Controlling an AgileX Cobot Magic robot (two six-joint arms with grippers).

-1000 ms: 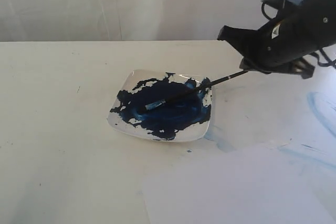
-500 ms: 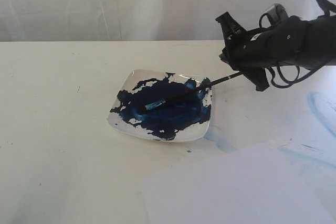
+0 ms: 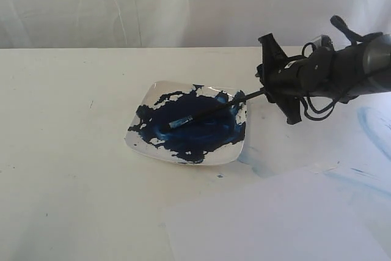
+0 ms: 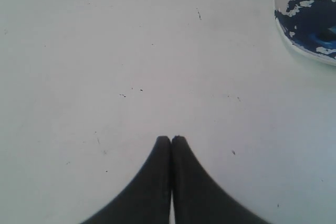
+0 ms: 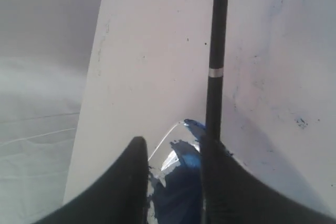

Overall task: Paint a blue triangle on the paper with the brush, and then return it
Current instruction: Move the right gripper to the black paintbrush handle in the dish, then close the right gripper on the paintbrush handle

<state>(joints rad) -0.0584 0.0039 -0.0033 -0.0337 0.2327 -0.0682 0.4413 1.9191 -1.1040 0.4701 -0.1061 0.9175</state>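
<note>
The right claw (image 5: 173, 142) gapes beside the brush (image 5: 217, 35) handle, gripping nothing. Closing off-centre could flick it off the plate (image 3: 135, 141).

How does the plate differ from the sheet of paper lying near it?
The plate is smeared with dark-blue paint; the paper is blank where it shows. The plate has a raised rim; the paper lies flat. The brush rests in the plate; nothing lies on the paper. Both are white and sit on the table.

Black right arm (image 3: 348, 65); looped black cables (image 3: 321, 105); tapered black right gripper (image 5: 172, 142).
</note>
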